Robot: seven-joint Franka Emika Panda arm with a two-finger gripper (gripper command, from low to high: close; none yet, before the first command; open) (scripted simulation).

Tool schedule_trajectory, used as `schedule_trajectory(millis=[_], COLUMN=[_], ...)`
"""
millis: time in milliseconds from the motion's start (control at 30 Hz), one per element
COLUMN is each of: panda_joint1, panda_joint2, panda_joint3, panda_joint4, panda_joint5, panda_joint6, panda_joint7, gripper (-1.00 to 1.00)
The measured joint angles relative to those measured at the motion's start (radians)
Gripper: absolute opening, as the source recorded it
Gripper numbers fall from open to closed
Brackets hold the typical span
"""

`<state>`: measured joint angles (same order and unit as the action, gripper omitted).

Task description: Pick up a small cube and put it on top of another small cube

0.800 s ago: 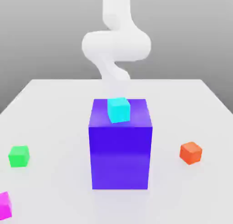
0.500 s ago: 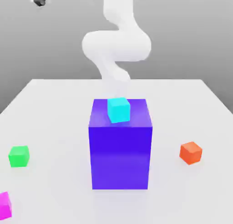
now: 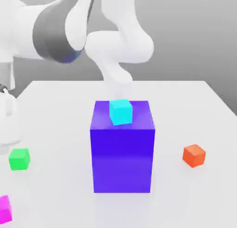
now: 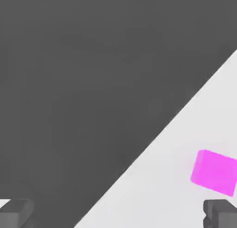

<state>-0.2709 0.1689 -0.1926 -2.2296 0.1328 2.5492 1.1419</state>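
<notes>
On the white worktop [image 3: 55, 106] in the exterior view, a tall blue-violet block [image 3: 122, 150] stands at the middle with a small cyan cube [image 3: 121, 111] resting on its top face. A small green cube [image 3: 19, 159] sits on the worktop toward the exterior view's left, and a small orange cube [image 3: 194, 155] sits toward the exterior view's right, both well apart from the block. The small bright magenta cube [image 3: 4, 209] lies at the near corner on the exterior view's left, partly cut by the picture's edge, near the green cube but not touching it. The white robot arm [image 3: 69, 28] looms large above that side. Seen from the hand view, the tool [image 4: 121, 213] is spread wide, its two dark fingertips [image 4: 221, 212] far apart with nothing between them, and the magenta cube [image 4: 214, 172] rests on the worktop just beside one fingertip, close to the worktop's edge.
</notes>
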Motion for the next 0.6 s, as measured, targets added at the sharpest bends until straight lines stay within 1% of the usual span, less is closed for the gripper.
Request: schedule_trajectory(millis=[200,333,367,600], panda_joint1=[-0.058,-0.099,-0.107,-0.107], panda_joint2=[0.22,0.366,0.392,0.393], panda_joint3=[-0.038,-0.002,0.008,0.008], panda_joint4=[0.017,0.047,0.053,0.053], panda_joint5=[0.051,0.099,0.108,0.108], panda_joint6=[0.056,0.151,0.17,0.172], panda_joint7=[0.061,0.039,0.033,0.033], gripper=[0.0,0.0,-1.0,-1.0])
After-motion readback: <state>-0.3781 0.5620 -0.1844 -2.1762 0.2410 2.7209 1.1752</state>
